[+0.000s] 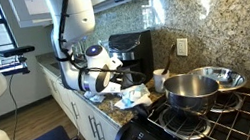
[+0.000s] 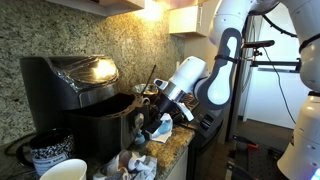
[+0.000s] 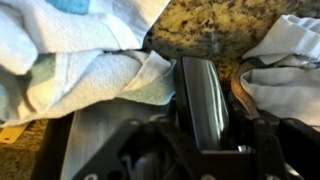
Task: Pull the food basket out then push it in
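The black countertop appliance (image 2: 65, 80) stands against the granite wall, and it also shows in an exterior view (image 1: 132, 47). Its dark food basket (image 2: 105, 115) sticks out a little from the front. My gripper (image 2: 150, 108) is at the basket's front handle, also seen in an exterior view (image 1: 118, 78). In the wrist view the glossy dark handle (image 3: 205, 95) runs between my two fingers, and the gripper (image 3: 205, 145) is partly open. The basket body is hidden in the wrist view.
Crumpled white and blue cloths (image 3: 80, 60) lie on the granite counter (image 3: 200, 35) around the handle, and show in an exterior view (image 2: 145, 160). A steel pot (image 1: 191, 90) and metal bowl (image 1: 219, 75) sit on the stove. A patterned mug (image 2: 45, 150) and white cup (image 1: 159, 78) stand nearby.
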`<action>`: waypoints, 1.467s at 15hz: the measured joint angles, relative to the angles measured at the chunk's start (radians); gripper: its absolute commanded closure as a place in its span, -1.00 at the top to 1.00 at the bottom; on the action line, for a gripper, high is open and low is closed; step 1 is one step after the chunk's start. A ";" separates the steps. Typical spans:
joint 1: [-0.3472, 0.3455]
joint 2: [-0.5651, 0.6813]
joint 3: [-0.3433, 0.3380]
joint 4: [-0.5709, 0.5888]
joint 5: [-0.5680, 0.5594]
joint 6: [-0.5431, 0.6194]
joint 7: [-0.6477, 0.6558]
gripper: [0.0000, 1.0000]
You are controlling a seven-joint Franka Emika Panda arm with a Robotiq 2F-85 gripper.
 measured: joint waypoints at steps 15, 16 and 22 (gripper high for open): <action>0.006 0.023 -0.001 0.018 0.018 -0.056 0.006 -0.50; 0.011 0.034 -0.001 0.031 0.036 -0.056 0.006 -0.63; 0.037 0.120 0.020 0.129 0.067 -0.056 0.019 -0.72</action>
